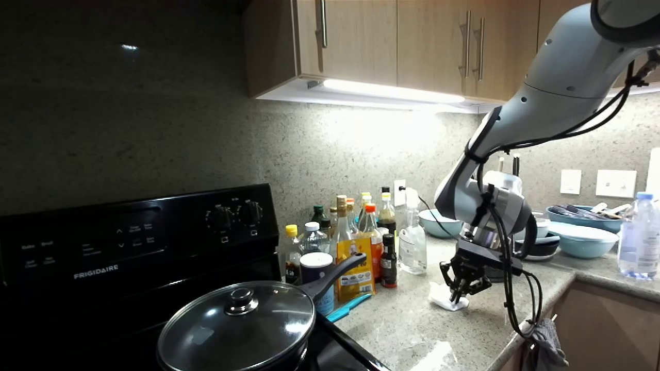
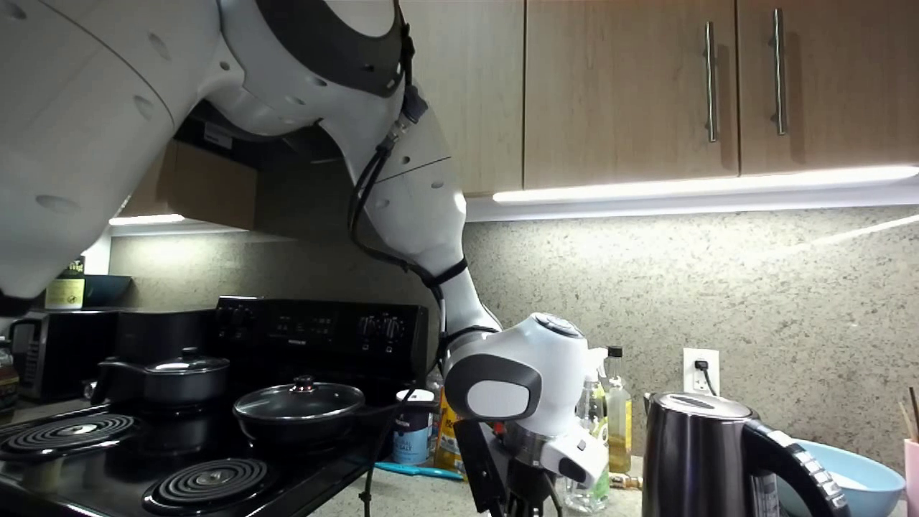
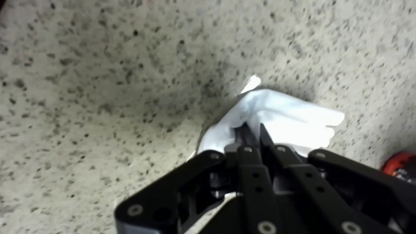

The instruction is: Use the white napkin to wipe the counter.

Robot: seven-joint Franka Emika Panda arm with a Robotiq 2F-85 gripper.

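The white napkin (image 1: 442,297) is a crumpled wad on the speckled beige-grey counter (image 1: 392,330). In the wrist view the napkin (image 3: 289,120) spreads out on both sides of my fingertips, with a fold pinched between them. My gripper (image 1: 456,298) points down and is shut on the napkin, at the height of the counter (image 3: 97,81). In an exterior view the fingertips fall below the bottom edge, and the napkin is mostly out of view there. The part of the napkin under the fingers is hidden.
A lidded pan (image 1: 237,330) on the black stove borders the counter. Several bottles, a spray bottle (image 1: 412,242) and a turquoise utensil (image 1: 350,307) stand or lie near the wall. Bowls (image 1: 582,239) are behind the gripper. A kettle (image 2: 696,459) stands in an exterior view.
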